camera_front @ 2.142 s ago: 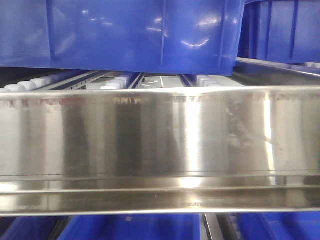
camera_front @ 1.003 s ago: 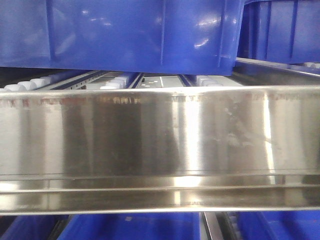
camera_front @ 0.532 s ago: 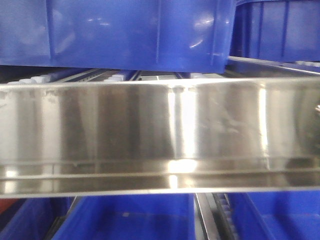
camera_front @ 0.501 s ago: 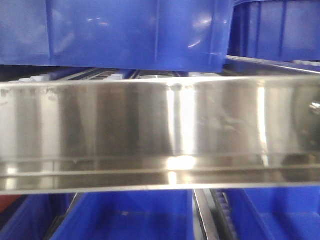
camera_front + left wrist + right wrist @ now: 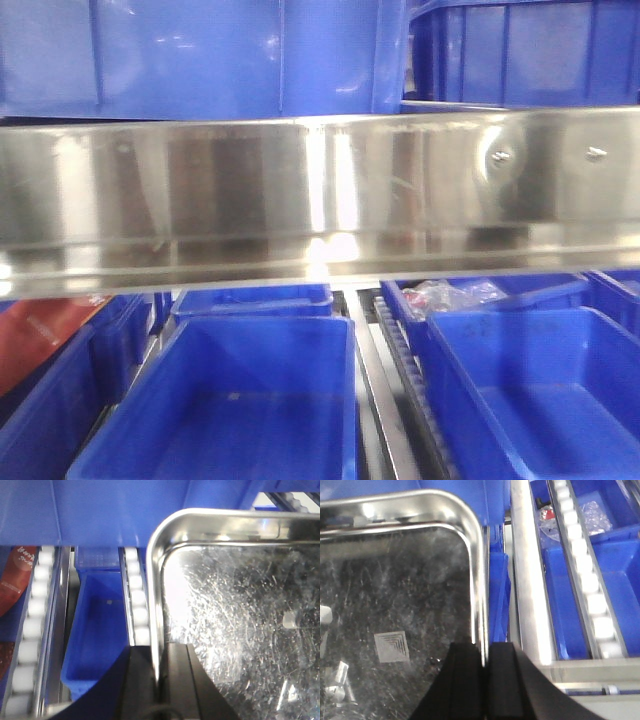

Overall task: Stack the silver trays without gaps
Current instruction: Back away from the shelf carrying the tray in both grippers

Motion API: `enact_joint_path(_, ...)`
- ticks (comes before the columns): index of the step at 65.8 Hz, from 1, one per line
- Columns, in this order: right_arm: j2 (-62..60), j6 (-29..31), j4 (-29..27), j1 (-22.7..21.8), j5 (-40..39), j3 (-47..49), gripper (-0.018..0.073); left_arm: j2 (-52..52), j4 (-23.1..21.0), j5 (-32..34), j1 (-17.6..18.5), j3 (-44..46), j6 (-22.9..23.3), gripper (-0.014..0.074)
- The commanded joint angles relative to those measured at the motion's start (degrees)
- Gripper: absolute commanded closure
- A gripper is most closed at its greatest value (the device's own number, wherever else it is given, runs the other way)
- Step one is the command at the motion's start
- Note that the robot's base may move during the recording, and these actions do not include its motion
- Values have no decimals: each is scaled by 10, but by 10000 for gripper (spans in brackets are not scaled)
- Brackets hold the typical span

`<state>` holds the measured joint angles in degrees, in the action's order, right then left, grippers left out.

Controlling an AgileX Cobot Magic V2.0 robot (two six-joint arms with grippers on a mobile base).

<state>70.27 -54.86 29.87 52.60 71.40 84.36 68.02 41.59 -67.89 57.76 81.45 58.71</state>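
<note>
Shelving all round: blue bins (image 5: 250, 400) on the lower level, more above, white roller tracks (image 5: 137, 600) between them. Front cam is partly blocked. A brushed-steel shelf rail (image 5: 320, 200) spans the full width, streaky with glare, with two screw heads (image 5: 500, 155) near its right end. I see neither hand nor tray from there.

Wrist cams carry the useful info. The silver tray (image 5: 240, 610) is shiny steel with a rounded corner, a flared flat rim and a floor full of fine scratches. It is held up over the roller tracks and bins, and its near end is cut off by the frame in both views.

Left hand (image 5: 160, 652): black fingers (image 5: 140, 675) closed tight on the tray's left rim, one inside and one outside. Right hand (image 5: 482, 652): same pinch on the right rim of the tray (image 5: 400, 590), with no gap visible at the pads.

I can't tell whether it's one tray or several nested; only the top rim shows. A grey square (image 5: 391, 646) on the tray floor could be a sticker or a reflection; can't say which.

Left of the tray, a red pack (image 5: 17, 575) lies beyond the roller tracks, partly cut off. On the far right, a clear bag (image 5: 592, 515) sits in a bin, contents unreadable.
</note>
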Motion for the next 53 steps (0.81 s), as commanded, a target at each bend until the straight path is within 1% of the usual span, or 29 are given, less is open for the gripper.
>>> enact_joint_path(1,4,0,10,0,-41,7,636,-1,-7,30,5,7,-3,614)
enact_joint_path(30,4,0,10,0,-41,7,636,-1,-7,30,5,7,-3,614)
enact_joint_path(38,4,0,10,0,-41,7,636,-1,2,30,5,7,-3,614)
enact_joint_path(53,4,0,10,0,-41,7,636,-1,2,30,5,7,-3,614)
